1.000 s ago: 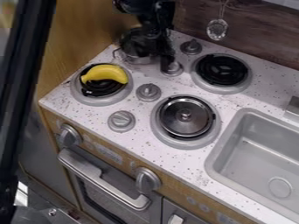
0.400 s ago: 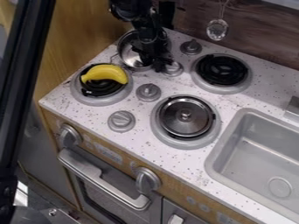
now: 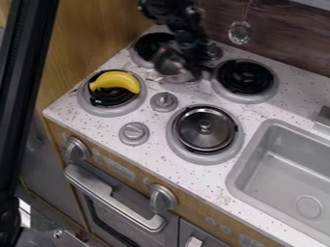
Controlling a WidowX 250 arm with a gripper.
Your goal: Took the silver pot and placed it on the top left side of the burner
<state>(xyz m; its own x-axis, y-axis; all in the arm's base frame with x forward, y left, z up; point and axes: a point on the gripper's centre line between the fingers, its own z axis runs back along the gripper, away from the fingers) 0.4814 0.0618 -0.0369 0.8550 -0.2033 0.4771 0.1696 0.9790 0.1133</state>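
Looks like the silver pot [image 3: 171, 66] has shifted off the burner in the counter's back left corner, toward the middle of the counter, and the hand [image 3: 197, 66] has moved over with it. Right now the pot's at a tilt just in front and to the right of that back left burner [image 3: 149, 45], up against the hand on its left side. Honestly can't tell if the hand is wide, narrow or actually gripping the pot, it's too blurry down there. Closest stuff: one small gray knob [image 3: 164, 102] in front of the pot, and another [image 3: 134, 133] nearer the counter's front edge. Yellow banana [image 3: 116, 81] is lying on the burner [image 3: 88, 102] by the counter's front left corner. Round silver lid [image 3: 205, 128] sits on the burner [image 3: 184, 153] near the front edge, and another black-coil burner [image 3: 245, 77] is right of the hand, toward the back edge of the counter [image 3: 222, 190]. Gray sink [image 3: 283, 161] is set in farther right, and a clear, shiny pendant [image 3: 240, 33] hangs by the wood backdrop [image 3: 283, 34] past the back edge.
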